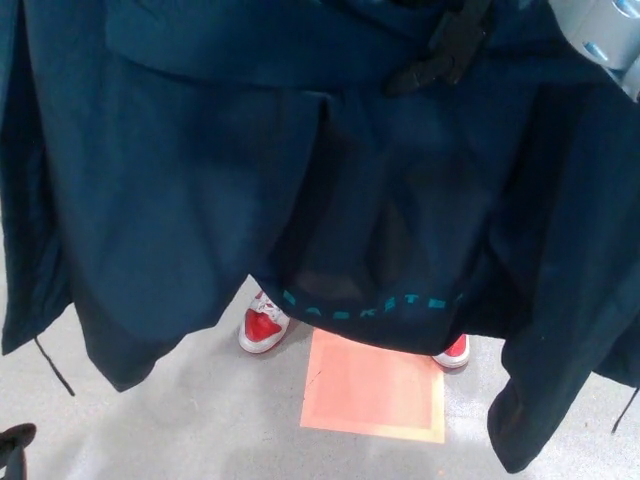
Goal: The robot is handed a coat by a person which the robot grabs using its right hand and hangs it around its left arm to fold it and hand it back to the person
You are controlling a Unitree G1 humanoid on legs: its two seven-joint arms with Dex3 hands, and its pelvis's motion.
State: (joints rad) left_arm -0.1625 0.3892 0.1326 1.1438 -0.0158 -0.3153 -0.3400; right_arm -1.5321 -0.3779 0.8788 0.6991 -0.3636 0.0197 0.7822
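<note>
Though I cannot tell whether my black right hand (pixel 443 52) at the top edge grips it, the dark navy fabric coat (pixel 200 180) hangs across nearly the whole view. Below its hem lie open grey floor (pixel 180 420), an orange square mat (pixel 375 395) and a person's red shoes (pixel 262 328).

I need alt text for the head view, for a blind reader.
A dark blue coat with teal lettering near its hem hangs across nearly the whole picture, the robot's right hand against its top edge. Below it, a person's red shoes and an orange square show on the grey floor.
</note>
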